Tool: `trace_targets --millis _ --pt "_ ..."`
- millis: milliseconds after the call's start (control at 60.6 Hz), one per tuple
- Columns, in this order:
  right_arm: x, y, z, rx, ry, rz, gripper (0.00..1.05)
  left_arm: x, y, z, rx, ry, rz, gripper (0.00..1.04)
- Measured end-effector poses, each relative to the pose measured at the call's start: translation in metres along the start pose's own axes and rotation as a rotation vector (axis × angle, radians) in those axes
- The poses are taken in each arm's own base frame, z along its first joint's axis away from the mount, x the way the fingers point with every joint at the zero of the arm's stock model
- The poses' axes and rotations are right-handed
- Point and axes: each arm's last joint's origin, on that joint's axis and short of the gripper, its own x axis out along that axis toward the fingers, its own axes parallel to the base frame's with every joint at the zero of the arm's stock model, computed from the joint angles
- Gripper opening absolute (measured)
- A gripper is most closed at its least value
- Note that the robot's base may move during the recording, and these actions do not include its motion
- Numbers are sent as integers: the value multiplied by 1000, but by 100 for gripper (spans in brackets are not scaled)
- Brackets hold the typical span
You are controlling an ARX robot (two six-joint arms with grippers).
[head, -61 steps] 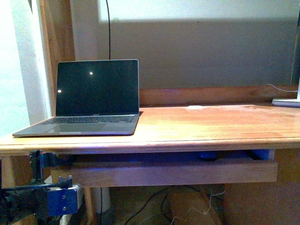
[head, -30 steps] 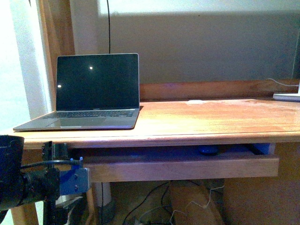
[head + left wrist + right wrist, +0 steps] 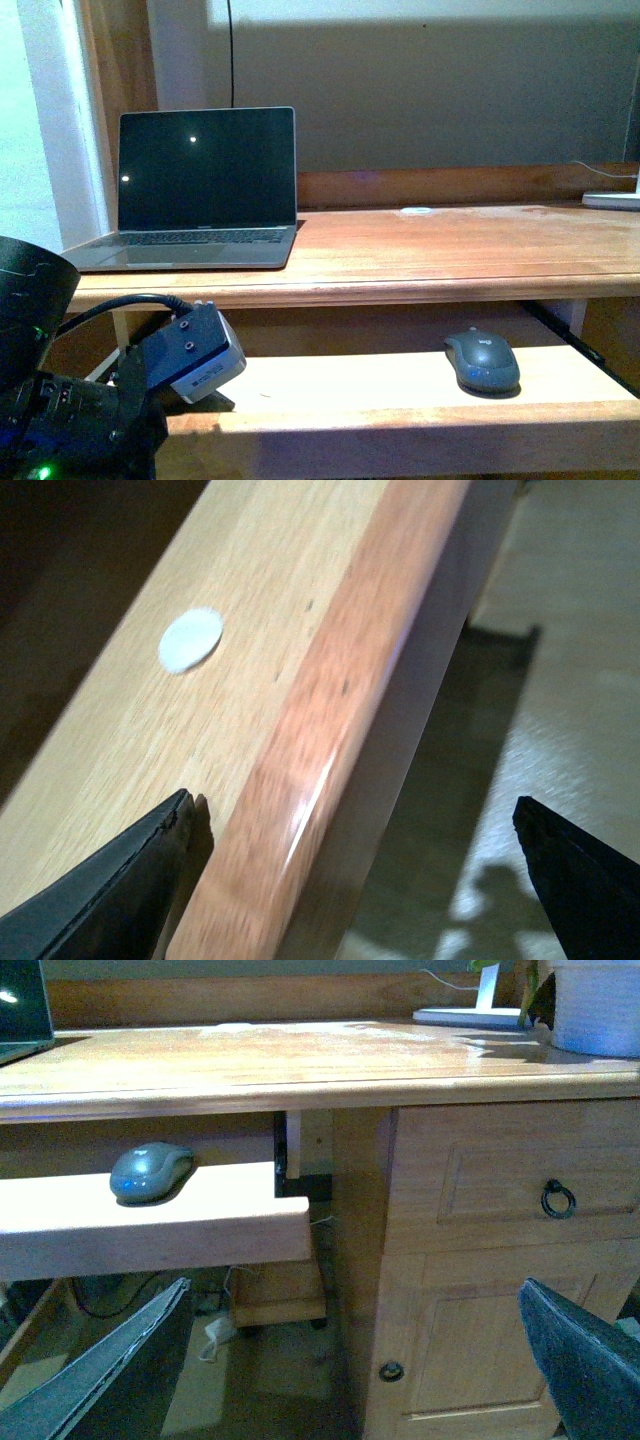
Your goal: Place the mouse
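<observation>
The mouse (image 3: 482, 361), a dark grey rounded dome, lies on the right part of the pull-out wooden tray (image 3: 330, 385) under the desk. It also shows in the right wrist view as the mouse (image 3: 150, 1171) on the tray (image 3: 200, 1230). My right gripper (image 3: 355, 1295) is open and empty, low in front of the desk and well off from the mouse. My left gripper (image 3: 350, 820) is open with its fingers straddling the tray's front edge (image 3: 330, 730), one resting against the tray's top. The left arm (image 3: 100, 400) fills the front view's lower left.
An open laptop (image 3: 200, 190) stands on the desk's left. A small white disc (image 3: 416, 210) lies at the desk's back middle, and another disc (image 3: 190, 640) sits on the tray. A cabinet with a ring-handle drawer (image 3: 557, 1198) and a knobbed door (image 3: 391, 1370) stands right of the tray.
The tray now stands out from under the desk, so the whole mouse shows. My left arm has risen and moved right at the lower left.
</observation>
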Motion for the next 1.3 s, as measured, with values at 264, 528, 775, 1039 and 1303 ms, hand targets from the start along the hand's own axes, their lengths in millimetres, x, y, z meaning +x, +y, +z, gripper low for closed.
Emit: trace_targets --millis 264,528,775,1039,1303 --pt "0 0 0 0 0 0 97 -10 -32 32 -359 -204 -132 97" --pt "0 0 0 0 0 0 97 -46 11 62 -574 -359 509 97" --pt "0 0 0 0 0 0 97 -109 -12 65 -338 -282 1071 97" --pt "0 0 0 0 0 0 97 -152 -123 44 -411 -242 1149 93" --pt "0 0 0 0 0 0 97 -172 -186 0 -505 -349 1074 48"
